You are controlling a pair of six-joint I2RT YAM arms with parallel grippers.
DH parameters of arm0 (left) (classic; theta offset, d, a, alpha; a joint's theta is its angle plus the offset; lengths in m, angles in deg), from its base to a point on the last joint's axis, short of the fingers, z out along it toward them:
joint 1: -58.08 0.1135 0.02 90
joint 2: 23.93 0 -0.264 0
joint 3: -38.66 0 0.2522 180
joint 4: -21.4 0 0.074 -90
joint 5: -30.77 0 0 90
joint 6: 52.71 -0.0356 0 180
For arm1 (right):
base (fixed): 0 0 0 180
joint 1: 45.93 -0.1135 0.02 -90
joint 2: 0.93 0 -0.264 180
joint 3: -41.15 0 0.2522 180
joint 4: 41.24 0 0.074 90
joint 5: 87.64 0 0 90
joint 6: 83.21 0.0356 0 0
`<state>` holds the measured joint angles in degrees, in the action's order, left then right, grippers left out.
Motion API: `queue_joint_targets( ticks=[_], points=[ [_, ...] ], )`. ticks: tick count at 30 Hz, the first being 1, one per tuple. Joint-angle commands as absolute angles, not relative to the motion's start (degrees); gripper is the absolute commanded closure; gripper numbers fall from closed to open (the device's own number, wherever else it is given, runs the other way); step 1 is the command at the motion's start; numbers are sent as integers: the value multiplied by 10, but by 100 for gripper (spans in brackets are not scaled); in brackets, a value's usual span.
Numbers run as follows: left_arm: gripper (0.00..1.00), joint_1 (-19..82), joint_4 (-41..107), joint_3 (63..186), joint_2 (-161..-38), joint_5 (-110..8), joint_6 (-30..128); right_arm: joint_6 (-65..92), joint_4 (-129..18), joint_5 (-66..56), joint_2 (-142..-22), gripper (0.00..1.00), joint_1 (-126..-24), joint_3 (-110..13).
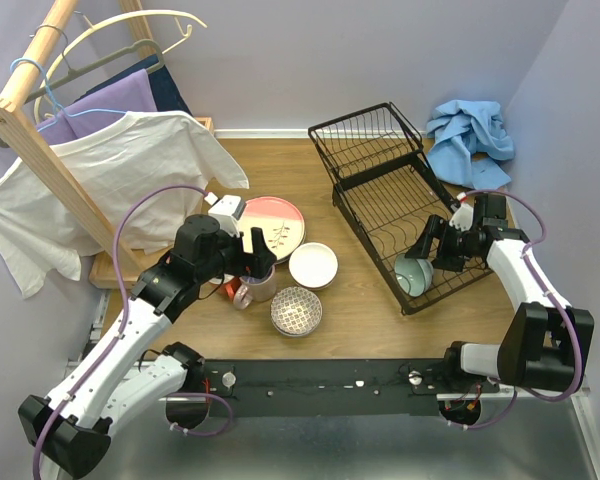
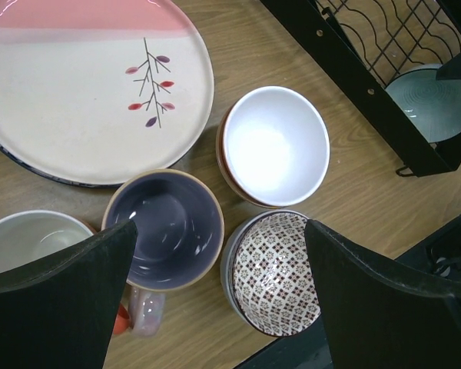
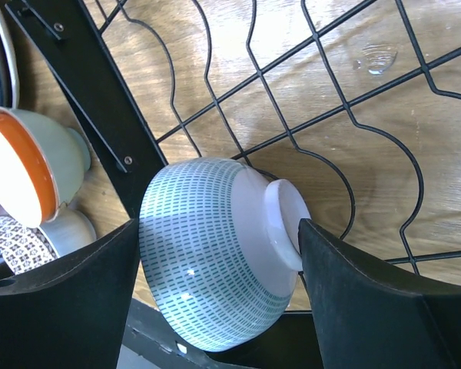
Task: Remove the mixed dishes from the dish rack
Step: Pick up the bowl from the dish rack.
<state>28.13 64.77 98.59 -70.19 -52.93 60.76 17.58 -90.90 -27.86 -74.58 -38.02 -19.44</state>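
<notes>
Right gripper (image 3: pixel 217 227) straddling pale-green bowl (image 3: pixel 200 269) in dish rack (image 3: pixel 92 96), jaws wide (grip unclear); I'd be centring across rim and foot before lifting.

bright and even throughout, lit softly from overhead. in the top view, sharp from edge to edge, with only faint, soft shadows under the dish rack (image 1: pixel 400 210). in the left wrist view, washed to near-white glare inside the white bowl (image 2: pixel 275 146), with small glints inside the purple-inside mug (image 2: pixel 163 229); dark and soft-edged on the left gripper fingers (image 2: pixel 54 307). in the right wrist view, crisp on the pale-green bowl (image 3: pixel 215 261), with a small highlight low on its side and faint wire shadows on the table (image 3: pixel 384 154); black and featureless on the right gripper fingers (image 3: pixel 54 307).
</notes>
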Motion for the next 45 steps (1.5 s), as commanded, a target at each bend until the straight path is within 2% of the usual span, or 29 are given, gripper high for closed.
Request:
queue_joint_targets(
  ticks=[1,10,19,32,38,45],
  points=[
    [1,284,631,998,-704,-508,614,173,-940,-331,-748,36,-379,-210],
    [1,284,615,997,-713,-499,621,170,-966,-306,-729,67,-384,-229],
    [1,284,593,1001,-729,-482,636,192,-980,-232,-699,73,-403,-252],
    [1,284,575,997,-727,-471,659,204,-993,-190,-663,81,-408,-276],
    [1,284,570,998,-728,-470,666,209,-986,-196,-651,82,-409,-281],
    [1,284,533,998,-744,-448,685,272,-910,-274,-626,83,-408,-272]
  ],
)
